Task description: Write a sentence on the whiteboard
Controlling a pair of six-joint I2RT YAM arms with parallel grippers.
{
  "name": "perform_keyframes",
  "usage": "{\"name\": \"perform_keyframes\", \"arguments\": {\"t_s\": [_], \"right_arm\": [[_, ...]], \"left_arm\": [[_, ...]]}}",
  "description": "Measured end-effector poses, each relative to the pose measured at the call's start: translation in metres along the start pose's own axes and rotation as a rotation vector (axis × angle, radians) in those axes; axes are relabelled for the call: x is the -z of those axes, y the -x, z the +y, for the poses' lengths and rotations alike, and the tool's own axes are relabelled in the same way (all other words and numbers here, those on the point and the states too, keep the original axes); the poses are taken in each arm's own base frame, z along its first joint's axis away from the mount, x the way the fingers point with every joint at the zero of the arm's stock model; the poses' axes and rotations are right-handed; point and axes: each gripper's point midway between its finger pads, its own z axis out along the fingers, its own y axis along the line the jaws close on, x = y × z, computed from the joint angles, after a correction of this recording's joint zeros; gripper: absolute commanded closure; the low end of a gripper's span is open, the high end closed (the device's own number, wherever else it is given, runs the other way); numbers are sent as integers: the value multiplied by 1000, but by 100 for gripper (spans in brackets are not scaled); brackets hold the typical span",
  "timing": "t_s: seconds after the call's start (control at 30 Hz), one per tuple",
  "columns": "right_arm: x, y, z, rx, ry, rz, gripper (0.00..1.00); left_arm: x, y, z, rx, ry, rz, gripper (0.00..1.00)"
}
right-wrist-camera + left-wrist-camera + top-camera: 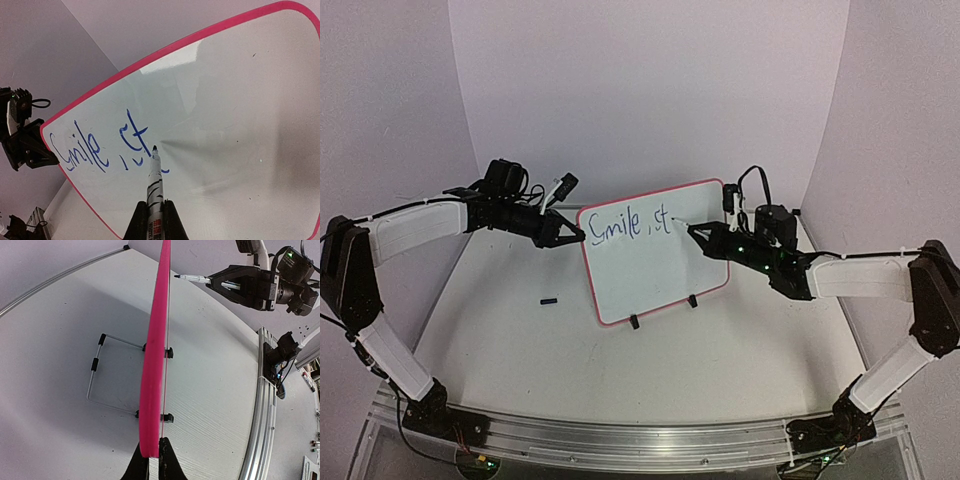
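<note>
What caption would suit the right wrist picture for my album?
Marker in the right gripper, tip at the whiteboard beside blue lettering "Smile, st".

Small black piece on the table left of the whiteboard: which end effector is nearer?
Left. The left end effector grips the whiteboard edge just beyond the black piece; the right end effector, holding the marker, is across the board.

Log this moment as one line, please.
left gripper: shut on whiteboard edge | right gripper: shut on marker | sentence: "Smile, st", unfinished
</note>
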Motion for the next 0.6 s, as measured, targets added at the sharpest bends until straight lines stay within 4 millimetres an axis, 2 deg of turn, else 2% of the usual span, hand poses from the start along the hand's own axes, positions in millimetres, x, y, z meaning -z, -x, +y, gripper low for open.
{"name": "perform_keyframes", "arguments": {"t_s": [0.6], "right_arm": [[-10,4,-3,3,5,1,100]], "left_arm": [[0,0,0,-1,0,0,100]]}}
